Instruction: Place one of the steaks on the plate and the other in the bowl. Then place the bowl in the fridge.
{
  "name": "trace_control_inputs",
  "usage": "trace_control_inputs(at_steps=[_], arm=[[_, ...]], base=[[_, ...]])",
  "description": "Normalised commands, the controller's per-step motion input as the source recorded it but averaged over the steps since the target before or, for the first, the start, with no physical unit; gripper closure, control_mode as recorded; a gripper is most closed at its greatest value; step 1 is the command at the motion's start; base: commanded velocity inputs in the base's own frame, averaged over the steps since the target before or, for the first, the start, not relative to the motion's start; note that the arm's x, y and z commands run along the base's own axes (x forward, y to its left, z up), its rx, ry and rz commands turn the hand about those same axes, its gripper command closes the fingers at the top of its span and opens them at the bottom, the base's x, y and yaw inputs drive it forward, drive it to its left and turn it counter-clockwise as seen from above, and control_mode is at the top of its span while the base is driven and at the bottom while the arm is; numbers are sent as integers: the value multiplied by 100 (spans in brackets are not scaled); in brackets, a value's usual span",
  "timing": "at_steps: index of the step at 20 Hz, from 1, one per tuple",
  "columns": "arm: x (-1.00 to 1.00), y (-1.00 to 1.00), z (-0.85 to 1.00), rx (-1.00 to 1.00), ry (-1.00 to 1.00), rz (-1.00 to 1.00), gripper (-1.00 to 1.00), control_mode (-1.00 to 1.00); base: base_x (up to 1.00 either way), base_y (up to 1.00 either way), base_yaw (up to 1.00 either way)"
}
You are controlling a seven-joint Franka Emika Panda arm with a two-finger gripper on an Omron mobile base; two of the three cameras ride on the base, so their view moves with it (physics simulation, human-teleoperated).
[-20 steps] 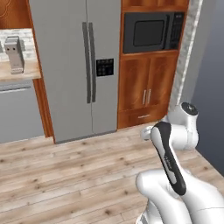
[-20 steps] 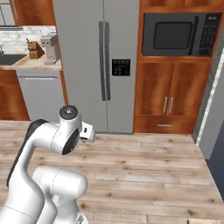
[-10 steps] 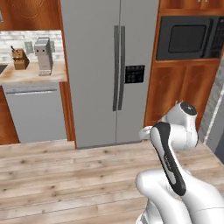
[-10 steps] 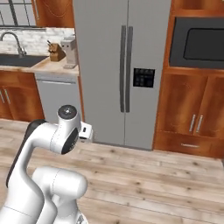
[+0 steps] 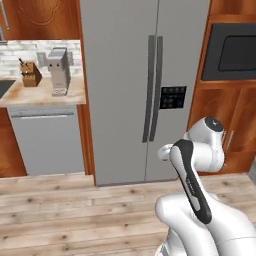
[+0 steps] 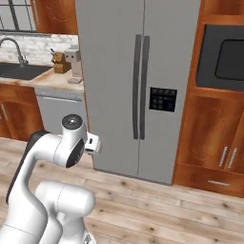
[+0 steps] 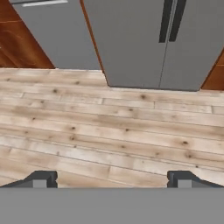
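Standing in front of the robot was the tall grey fridge, with both doors shut and two dark handles side by side down its middle. The gripper hung over the wooden floor with its jaws far apart and nothing between them. A dark microwave sat in the wood cabinets on one side of the fridge. On the other side was a grey dishwasher under a counter with a knife block.
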Motion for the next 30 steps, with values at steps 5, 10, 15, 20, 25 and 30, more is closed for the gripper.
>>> trace_control_inputs(at_steps=[5,10,15,20,25,30], arm=[[0,0,0,0,0,0,-100,100],[0,0,0,0,0,0,-100,100],[0,0,0,0,0,0,-100,100],[0,0,0,0,0,0,-100,100],[0,0,0,0,0,0,-100,100],[0,0,0,0,0,0,-100,100]], base=[[59,-13,-1],[42,-1,-20],[37,0,-26],[53,0,-12],[56,0,0],[50,0,0]])
